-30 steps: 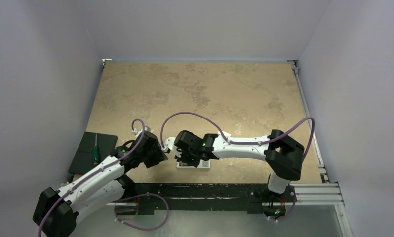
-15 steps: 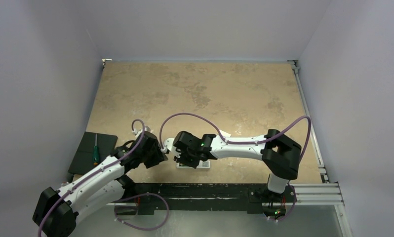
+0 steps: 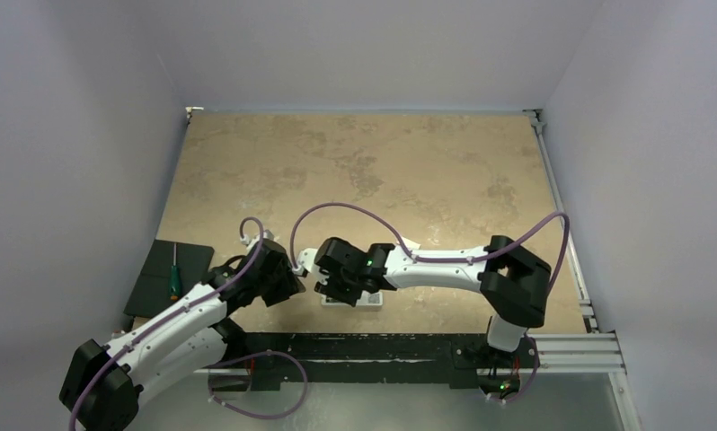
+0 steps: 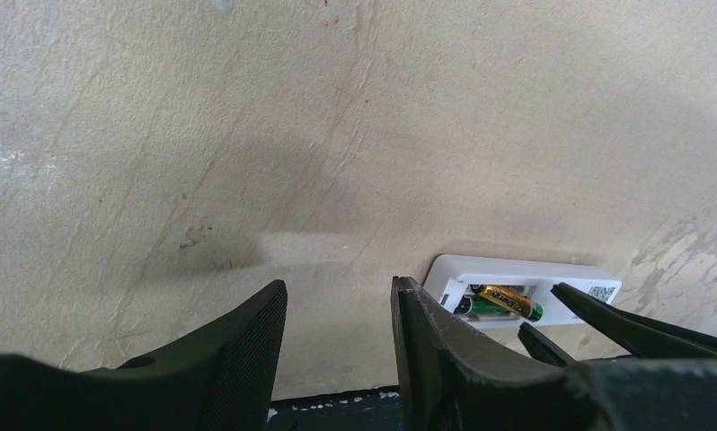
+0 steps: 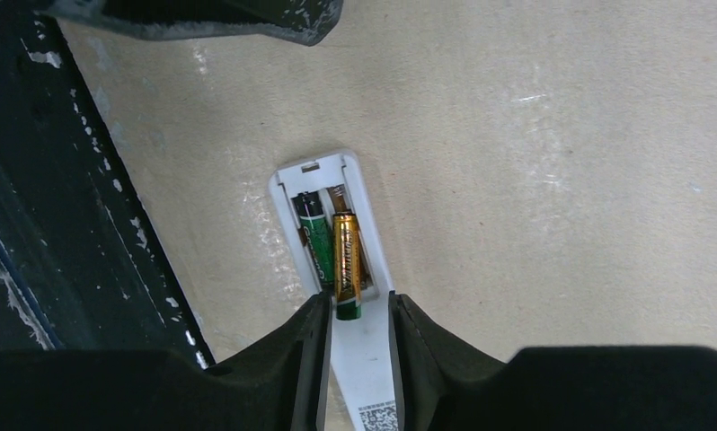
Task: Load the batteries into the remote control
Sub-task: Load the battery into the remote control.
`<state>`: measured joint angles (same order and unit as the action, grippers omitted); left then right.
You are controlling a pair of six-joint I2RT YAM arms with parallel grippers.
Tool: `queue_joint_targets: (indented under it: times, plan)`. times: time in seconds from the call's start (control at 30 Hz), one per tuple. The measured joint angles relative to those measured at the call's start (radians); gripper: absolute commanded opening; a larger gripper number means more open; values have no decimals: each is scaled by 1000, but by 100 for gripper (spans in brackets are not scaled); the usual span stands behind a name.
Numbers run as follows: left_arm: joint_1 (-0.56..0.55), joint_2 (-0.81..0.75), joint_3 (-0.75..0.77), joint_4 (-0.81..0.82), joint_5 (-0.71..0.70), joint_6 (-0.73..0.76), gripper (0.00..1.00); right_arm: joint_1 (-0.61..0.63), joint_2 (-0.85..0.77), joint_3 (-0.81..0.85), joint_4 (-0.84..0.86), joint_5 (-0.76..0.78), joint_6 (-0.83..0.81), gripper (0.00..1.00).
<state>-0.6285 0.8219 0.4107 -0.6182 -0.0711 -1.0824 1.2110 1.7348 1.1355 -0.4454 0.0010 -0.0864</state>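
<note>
While the left gripper (image 4: 339, 296) hangs spread and empty, the remote control (image 5: 314, 167) lies just right of it, green battery (image 5: 314, 238) in its recess and gold battery (image 5: 346, 256) tilted with one end up over the recess's edge, beneath the right gripper's (image 5: 358, 310) slightly parted tips.

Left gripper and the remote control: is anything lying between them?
Nothing. In the left wrist view only bare table separates the left gripper, jaws apart and empty, from the remote control.
</note>
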Motion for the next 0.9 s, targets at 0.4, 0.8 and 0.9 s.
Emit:
queue_joint_targets:
  times: [0.4,0.8,0.9]
  plan:
    - [0,32,0,18,14,1,40,0,-122,-3,11,68,124,40]
    - [0,107,-28,105,89,11,28,0,-185,-52,-5,137,437,39]
    - [0,151,-31,140,122,25,25,0,-225,-85,-2,165,539,39]
